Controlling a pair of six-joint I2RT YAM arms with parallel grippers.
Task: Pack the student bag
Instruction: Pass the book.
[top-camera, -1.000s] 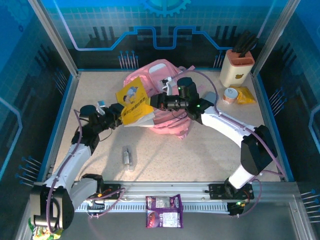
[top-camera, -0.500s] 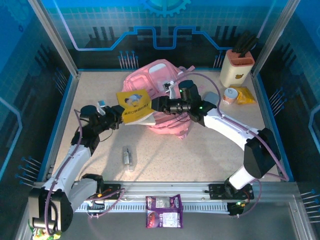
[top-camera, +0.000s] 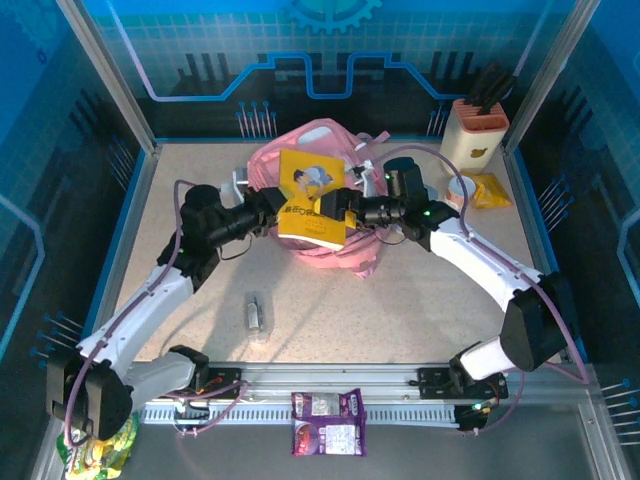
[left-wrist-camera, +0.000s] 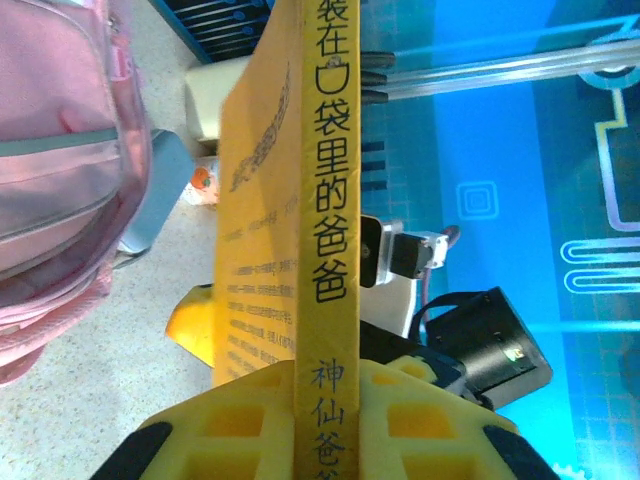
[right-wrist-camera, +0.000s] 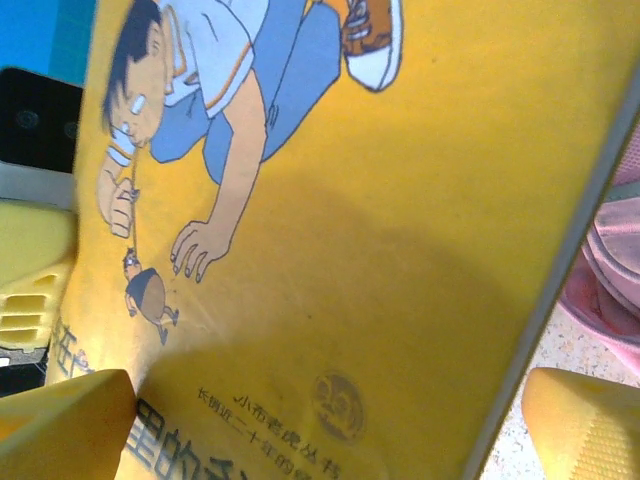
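- The student bag (top-camera: 318, 135) is a big soft pink fabric backpack, lying slumped at the far middle of the table, close to the back wall.
- Pink loops and straps can be seen at its far end, and crumpled pink fabric at its near right corner.
- Its middle is hidden from above by a yellow book (top-camera: 310, 195).
- On the left wrist cam, the bag (left-wrist-camera: 60, 150) is seen at the left with a grey zip line across a paler panel.
- A pink sliver (right-wrist-camera: 615, 235) is caught on the right wrist cam.
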